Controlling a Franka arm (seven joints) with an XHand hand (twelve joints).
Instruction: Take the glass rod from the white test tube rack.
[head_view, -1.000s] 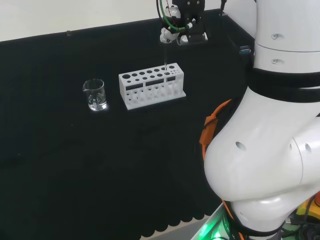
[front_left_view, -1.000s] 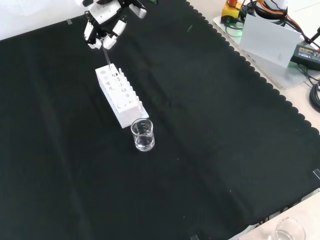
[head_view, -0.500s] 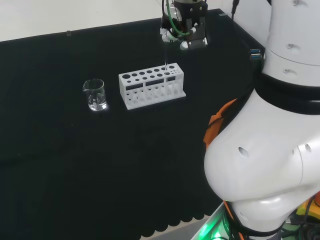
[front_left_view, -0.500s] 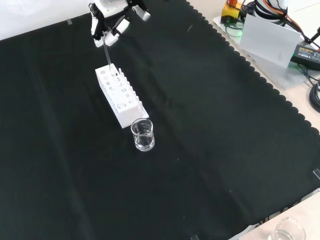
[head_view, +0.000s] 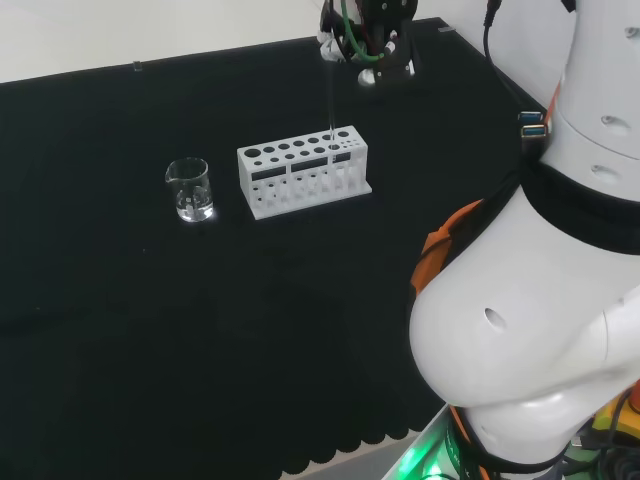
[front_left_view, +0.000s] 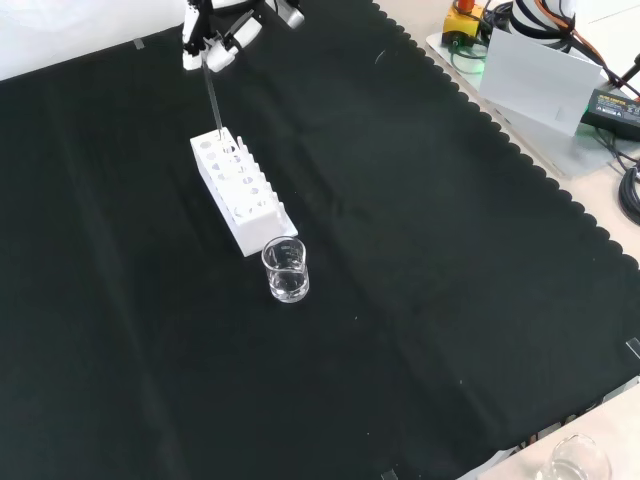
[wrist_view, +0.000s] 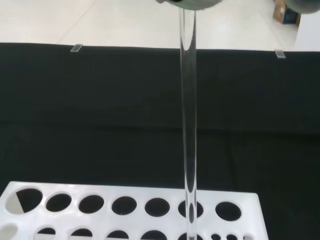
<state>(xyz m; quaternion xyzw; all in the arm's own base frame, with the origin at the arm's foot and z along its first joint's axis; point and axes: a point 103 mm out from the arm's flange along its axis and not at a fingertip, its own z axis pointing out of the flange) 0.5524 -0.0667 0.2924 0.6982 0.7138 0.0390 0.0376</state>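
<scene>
Hand (front_left_view: 222, 30) has risen over the last second, fingers pinched on the top of the glass rod (front_left_view: 212, 100); rod hangs upright; more of its length now stands clear above the white test tube rack (front_left_view: 243, 192); lower end still in a hole near the rack's end, per wrist view; extraction well along, not complete; beaker (front_left_view: 286, 270) beside the rack on the tabletop (front_left_view: 420, 260), untouched.

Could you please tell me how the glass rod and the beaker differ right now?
The rod is thin and upright, pinched by the hand, its lower end in the rack. The beaker is squat and wide, standing free on the cloth by the rack's other end. Both are clear.
</scene>
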